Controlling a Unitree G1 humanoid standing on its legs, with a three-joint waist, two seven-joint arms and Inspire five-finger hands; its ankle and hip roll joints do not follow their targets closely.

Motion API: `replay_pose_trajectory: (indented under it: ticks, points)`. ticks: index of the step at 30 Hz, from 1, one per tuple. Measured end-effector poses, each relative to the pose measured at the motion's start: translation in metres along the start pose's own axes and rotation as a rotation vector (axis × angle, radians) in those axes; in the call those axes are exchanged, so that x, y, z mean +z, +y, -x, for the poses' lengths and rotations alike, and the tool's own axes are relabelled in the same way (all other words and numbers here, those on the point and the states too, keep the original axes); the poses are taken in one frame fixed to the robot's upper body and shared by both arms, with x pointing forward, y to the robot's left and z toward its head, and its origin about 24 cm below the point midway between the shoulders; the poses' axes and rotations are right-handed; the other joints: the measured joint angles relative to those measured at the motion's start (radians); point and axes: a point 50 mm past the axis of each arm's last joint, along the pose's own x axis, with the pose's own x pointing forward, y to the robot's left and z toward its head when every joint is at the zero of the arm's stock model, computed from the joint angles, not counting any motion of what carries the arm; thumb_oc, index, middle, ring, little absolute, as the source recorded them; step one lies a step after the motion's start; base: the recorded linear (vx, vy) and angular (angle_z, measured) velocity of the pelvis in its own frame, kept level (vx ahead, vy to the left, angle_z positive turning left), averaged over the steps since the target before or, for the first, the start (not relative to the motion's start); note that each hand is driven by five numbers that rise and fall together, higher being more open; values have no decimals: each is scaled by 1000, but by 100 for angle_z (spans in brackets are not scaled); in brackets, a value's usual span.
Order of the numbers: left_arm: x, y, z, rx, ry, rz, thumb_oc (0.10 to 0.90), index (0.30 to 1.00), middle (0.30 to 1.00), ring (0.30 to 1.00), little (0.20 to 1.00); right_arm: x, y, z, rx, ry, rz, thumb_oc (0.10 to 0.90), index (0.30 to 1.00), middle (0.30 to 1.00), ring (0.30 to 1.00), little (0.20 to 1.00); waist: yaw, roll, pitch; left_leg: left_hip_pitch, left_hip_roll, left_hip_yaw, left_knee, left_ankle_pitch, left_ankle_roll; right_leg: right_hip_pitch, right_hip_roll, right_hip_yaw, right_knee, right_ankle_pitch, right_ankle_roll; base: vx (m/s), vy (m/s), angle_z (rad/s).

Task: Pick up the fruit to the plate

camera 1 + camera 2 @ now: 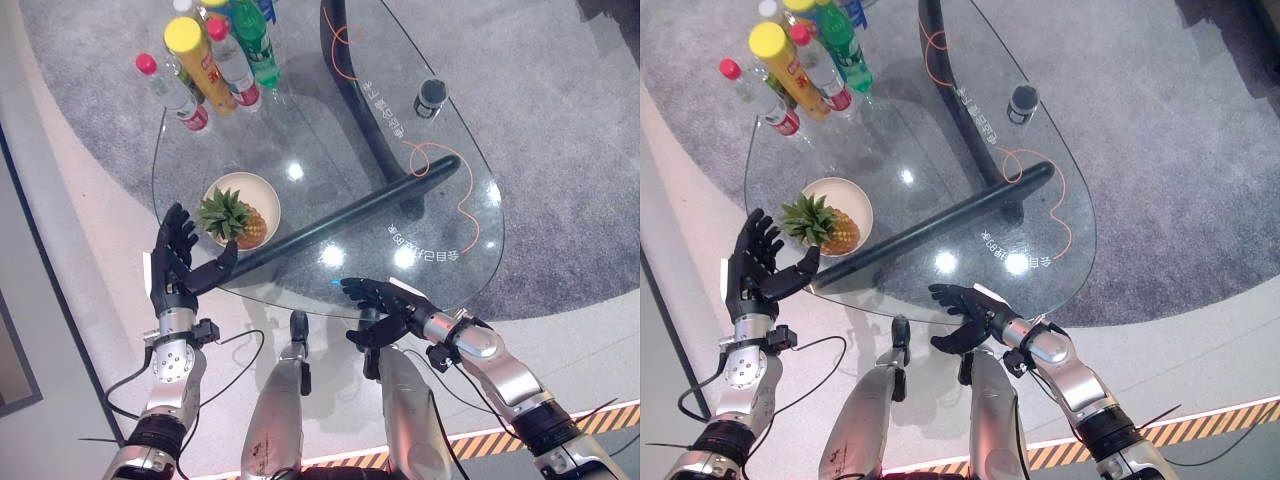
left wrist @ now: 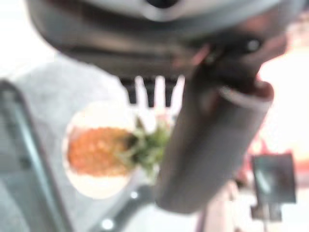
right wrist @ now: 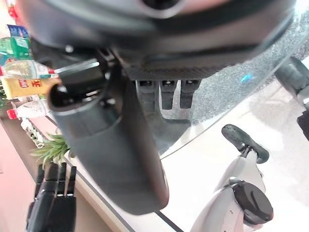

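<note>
**One pineapple on the plate, both hands empty**

One glass table (image 1: 300,130) carries everything: a rounded, clear top over a dark tubular frame (image 1: 350,215) that shows through the glass, with an orange cord (image 1: 462,190) looping across the right half.

At the far left corner of the table stands a cluster of bottles (image 1: 215,55), the yellow-capped one (image 1: 197,62) tallest in front, a green one (image 1: 255,40) beside it and two red-capped ones (image 1: 172,92) flanking (their labels are not worth reading). A small dark cylinder (image 1: 432,97) stands alone near the far right edge.

Close to the near left edge sits a cream plate (image 1: 262,190). The pineapple (image 1: 236,220) lies on it, its green crown pointing toward the near left edge and its orange-yellow body toward the plate's middle; the left wrist view shows the same thing, fruit inside the pale rim.

Left hand (image 1: 180,260) is just off the near left edge, beside the plate, fingers straight and spread, thumb out toward the crown, holding nothing and apart from the fruit. Right hand (image 1: 380,305) hovers at the near edge of the table, well apart from the plate, fingers extended and relaxed, also empty.
</note>
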Motion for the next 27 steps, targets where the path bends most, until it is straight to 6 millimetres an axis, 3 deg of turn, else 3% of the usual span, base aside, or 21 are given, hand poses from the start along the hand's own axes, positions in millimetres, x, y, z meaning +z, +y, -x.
replay_pose_trajectory:
  ticks: [5, 13, 16, 18, 21, 23, 27]
  points:
    - [-10, 19, 13, 58, 49, 35, 800, 900, 900, 900, 900, -10, 4, 6, 19, 20, -23, 800, 900, 900, 900, 900, 9, 6, -2, 93, 3, -5, -42, 1, 0, 96, 2, -15, -30, -10, 0, 35, -13, 8]
    - [-22, 22, 23, 67, 123, 76, 800, 900, 900, 900, 900, -21, 7, 13, 15, 49, -53, 800, 900, 900, 900, 900, 10, 34, -19, 176, 8, -22, -94, 5, 2, 186, 10, -25, -81, -12, 2, 41, 0, 6]
    - [-38, 19, 38, 77, 212, 101, 800, 900, 900, 900, 900, -33, 10, 20, 6, 100, -42, 800, 900, 900, 900, 900, 8, 57, -75, 195, 11, -24, -114, 5, 3, 208, 14, -26, -108, -10, 0, 0, 0, 0]
    - [-58, 24, 56, 119, 329, 113, 800, 900, 900, 900, 900, -51, 13, 24, -12, 171, -62, 800, 900, 900, 900, 900, 5, 67, -131, 231, 11, -24, -136, 5, 4, 247, 19, -27, -137, -7, 4, 0, 0, 0]
    - [-71, 31, 73, 162, 425, 113, 800, 900, 900, 900, 900, -68, 17, 30, -36, 228, -102, 800, 900, 900, 900, 900, 5, 52, -193, 239, 13, -24, -146, 5, 4, 264, 27, -29, -165, -5, 6, 0, 0, 0]
    - [-77, 33, 79, 172, 465, 108, 800, 900, 900, 900, 900, -75, 20, 30, -51, 247, -128, 800, 900, 900, 900, 900, 5, 45, -200, 254, 16, -24, -152, 5, 4, 284, 31, -31, -183, -1, 9, 0, 0, 0]
    - [-98, 40, 105, 205, 639, 86, 800, 900, 900, 900, 900, -98, 36, 30, -106, 325, -234, 800, 900, 900, 900, 900, 1, 11, -262, 269, 25, -22, -164, -1, 4, 311, 40, -39, -220, 9, 12, 0, 0, 0]
